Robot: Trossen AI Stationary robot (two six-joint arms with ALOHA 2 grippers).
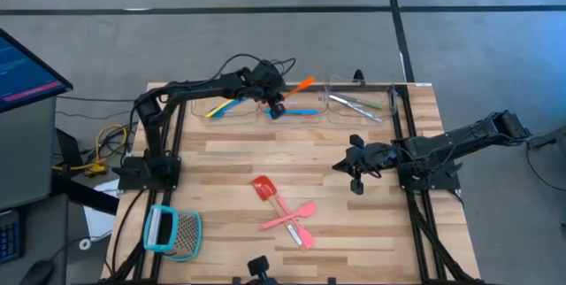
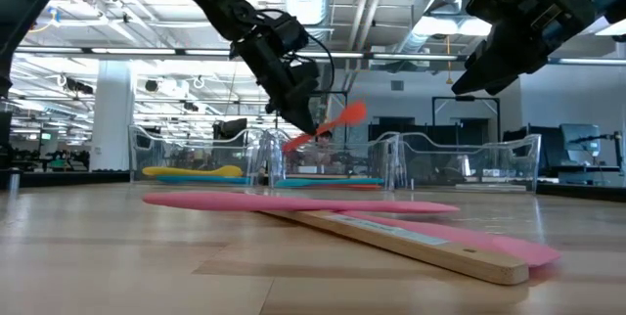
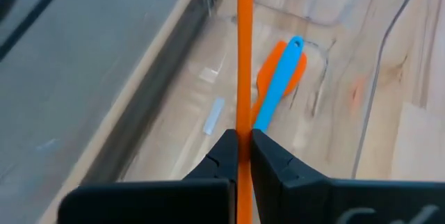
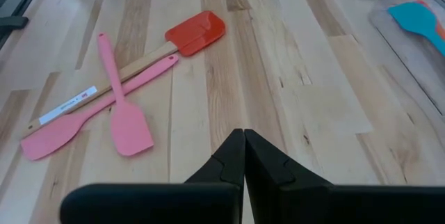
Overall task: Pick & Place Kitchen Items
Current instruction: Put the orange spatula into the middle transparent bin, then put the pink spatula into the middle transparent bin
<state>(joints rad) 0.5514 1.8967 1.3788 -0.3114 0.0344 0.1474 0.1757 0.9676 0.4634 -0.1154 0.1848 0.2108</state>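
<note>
The slim orange plastic utensil (image 1: 299, 85) is pinched near its lower end between the fingers of the left gripper (image 1: 276, 99), which hangs above the clear plastic tray (image 1: 232, 115) at the far edge of the table (image 1: 230, 157). Its long axis runs obliquely: it rises out of the left gripper and slants up and away toward the second clear tray (image 1: 400, 115), free end highest.

Because the hold is so near one end, the long free length could lever the utensil round in the fingers. If it is let go from this height it may bounce, catch the tray wall, or land half over the divide between the two trays. Directly below the left gripper lie a blue plastic utensil (image 3: 279, 85) and another orange one (image 3: 278, 76), with a yellow one (image 1: 215, 111) farther off; a low descent could knock them.

The right gripper (image 1: 355, 181) is closed on nothing, poised above bare table. Just ahead of it lie two crossed pink plastic spatulas (image 4: 115, 106) and a red-headed wooden-handled spatula (image 4: 196, 30).
</note>
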